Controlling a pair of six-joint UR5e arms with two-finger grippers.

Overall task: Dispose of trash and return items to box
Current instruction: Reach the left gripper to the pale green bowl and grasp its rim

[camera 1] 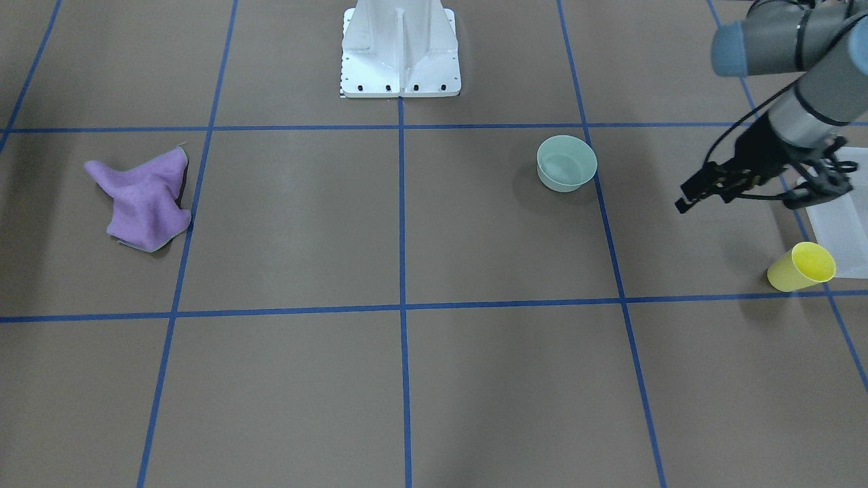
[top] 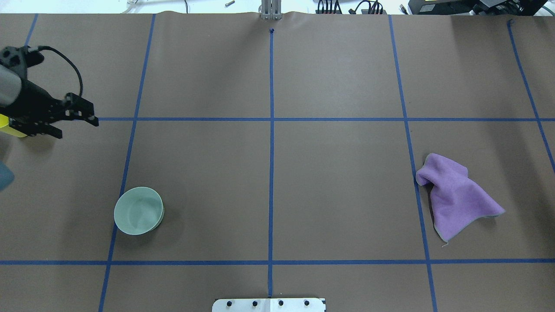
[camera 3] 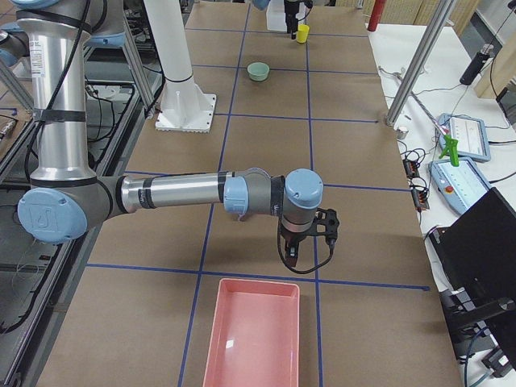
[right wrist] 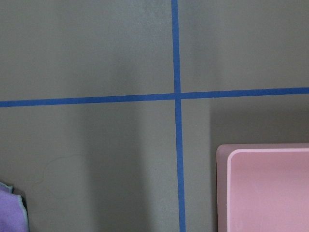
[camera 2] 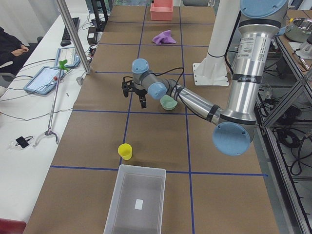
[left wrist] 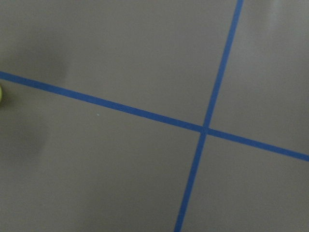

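From my console, the left gripper (top: 78, 129) hangs in the air over the brown table (top: 338, 182), far out on the robot's left side. Its two black fingers (top: 89, 118) are spread apart with nothing between them. The left wrist camera shows only bare table paper and a crossing of blue tape lines (left wrist: 204, 129), with a sliver of yellow at its left edge.

The pale mint-green bowl (top: 138, 211) sits upright on the table with its mouth up and empty. It rests on a blue tape line, nearer the robot base (camera 1: 400, 51) than the left gripper is, and well apart from it.

The translucent frosted-white box (camera 2: 141, 168) lies at the table's left end. I see nothing in it but a small white label on its floor. A yellow cup (camera 2: 125, 151) stands just beside the box's near corner, mouth up, between the box and the gripper.

On the opposite side, a crumpled purple cloth (top: 455, 199) lies on the table. Beyond it, at the table's right end, is an empty pink bin (camera 3: 254, 334).

The right gripper (camera 3: 289, 256) points down above the table just short of the pink bin's end. I only catch it from the side camera, but I can tell that its fingers are apart. Its wrist camera shows tape lines, a corner of the pink bin and an edge of the purple cloth.
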